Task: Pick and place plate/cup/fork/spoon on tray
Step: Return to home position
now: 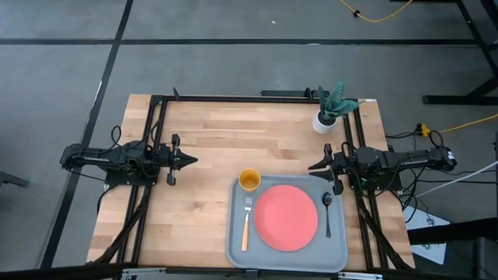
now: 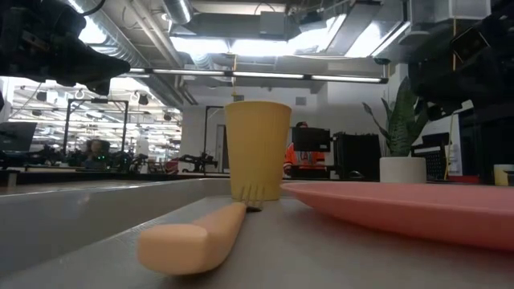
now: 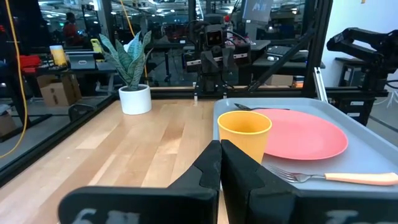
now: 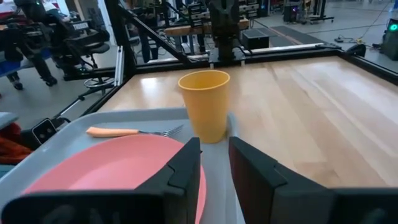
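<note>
1. High view. Everything is on the tray (image 1: 336, 250). The cup (image 1: 249, 180) sits in the corner nearest the left gripper (image 1: 193, 161). The fork (image 1: 247, 225) lies left of the plate (image 1: 286, 217) and the spoon (image 1: 327, 214) right of it. The right gripper (image 1: 311, 166) hangs by the tray's other near corner, not far from the plant pot (image 1: 324, 122). To go home cleanly, I would raise that arm first and then pull it back slowly, clear of the pot and rim.
2. Low view. The cup is a plain yellow-orange tumbler standing upright. The fork's pale orange handle lies flat, just beside the coral plate's thin raised edge.
3. Left wrist view. The left gripper is closed on nothing above the bare bench (image 3: 155, 137).
4. Right wrist view. The right gripper is slightly parted and empty, pointing at the cup.
</note>
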